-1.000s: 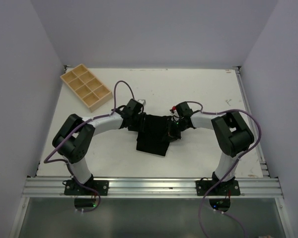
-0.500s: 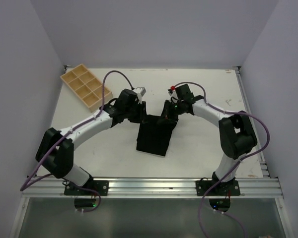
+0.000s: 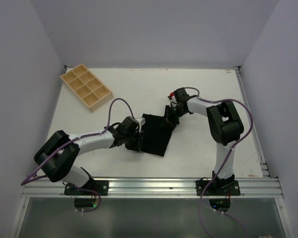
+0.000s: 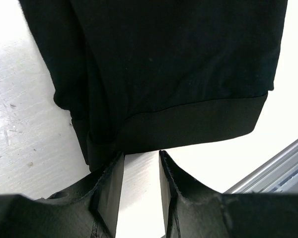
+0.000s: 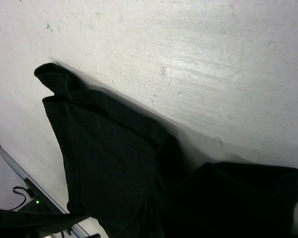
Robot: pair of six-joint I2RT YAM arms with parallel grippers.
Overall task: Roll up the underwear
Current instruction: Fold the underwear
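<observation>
Above the arms, left claw (image 3: 134, 141): low over the white table (image 3: 208, 144), at the near left corner of the underwear (image 3: 155, 136); jaw gap not readable from this height.
Above the arms, right claw (image 3: 170, 117): on the garment's far right corner, across the cloth from the left claw; fingers lost against the black fabric.
Above the arms, wooden tray (image 3: 86, 87): compartmented, well apart from both claws, beyond and outward of the left one.
Left wrist, claw state: partly open, a strip of bare table between the two fingers (image 4: 105, 198); nothing held.
Left wrist, underwear: just ahead of the fingertips, hem band crossing the view; folded corner at the left fingertip, touching or just short, cannot tell.
Left wrist, cut off: garment runs out the top edge; metal rail (image 4: 283, 163) clipped at the lower right.
Right wrist, claw state: closed on a gathered corner of the underwear, cloth bunched and drawn up to the jaws at the bottom edge.
Right wrist, underwear: spreads ahead and left of the claw, lying on the table, with a shadow along its far edge.
Right wrist, hard to make out: own fingers black on black, not separable from the cloth; green light (image 5: 37, 201) at the lower left, blurred.
</observation>
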